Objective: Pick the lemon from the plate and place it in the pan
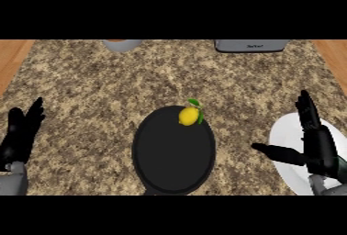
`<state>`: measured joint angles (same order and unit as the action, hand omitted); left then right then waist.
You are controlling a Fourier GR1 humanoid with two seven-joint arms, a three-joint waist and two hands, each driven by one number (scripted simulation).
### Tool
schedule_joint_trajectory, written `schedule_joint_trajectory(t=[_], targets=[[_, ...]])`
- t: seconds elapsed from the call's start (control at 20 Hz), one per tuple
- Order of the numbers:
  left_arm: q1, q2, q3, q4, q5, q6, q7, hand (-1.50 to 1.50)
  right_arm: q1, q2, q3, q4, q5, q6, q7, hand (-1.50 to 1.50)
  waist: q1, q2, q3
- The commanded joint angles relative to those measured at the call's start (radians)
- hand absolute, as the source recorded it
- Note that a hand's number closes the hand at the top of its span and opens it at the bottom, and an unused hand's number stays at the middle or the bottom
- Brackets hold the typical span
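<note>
The lemon (pixel 189 115) is seen lying in the black pan (pixel 174 156), near the pan's rim at about 1 o'clock. A small green leaf is seen at its top. The white plate (pixel 288 151) is at 3 o'clock from the pan, and no lemon is seen on it. So the placing step is judged to be done, or very nearly done.

The right hand (pixel 318 147) is held over the plate, apart from the lemon. Its fingers are straight and point up toward 12 o'clock, and its thumb is stuck out toward the pan at 9 o'clock. It is wide open and nothing is held in it. The left hand (pixel 19 135) is at rest at the left edge of the view, at 9 o'clock from the pan, with fingers up and straight. Nothing is held in it either.

Little is called for next, by this reading. The right hand could be drawn back and set down, well away from the pan, so that the lemon is not bumped.

At 1 o'clock, a grey box (pixel 250 45) is cut off by the top of the view. A short dark word is printed on its front, but it cannot be read; it may be a brand name. A grey round thing (pixel 122 45) is nearby at 11 o'clock, with no writing seen on it.
</note>
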<state>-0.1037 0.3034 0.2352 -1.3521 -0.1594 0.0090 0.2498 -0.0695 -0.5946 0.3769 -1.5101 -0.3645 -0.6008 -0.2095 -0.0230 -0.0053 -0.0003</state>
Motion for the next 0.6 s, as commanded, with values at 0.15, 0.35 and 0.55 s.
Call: schedule_joint_trajectory(t=[0.15,0.35,0.55], targets=[[0.034,-0.021,-0.013,-0.036,-0.001,-0.005,-0.014,0.00,0.229,-0.179,-0.234,-0.023,-0.152,0.298,-0.146,-1.50,0.011,0.002,0.001],[-0.071,0.024,0.016,0.009,0.027,-0.045,0.066,0.00,0.293,-0.179,-0.311,-0.012,-0.153,0.390,-0.194,-1.50,0.014,0.004,0.001],[-0.038,-0.053,-0.037,0.070,-0.053,0.041,-0.032,0.00,0.392,-0.234,-0.419,-0.007,-0.168,0.476,-0.233,-1.50,0.009,0.005,0.000]])
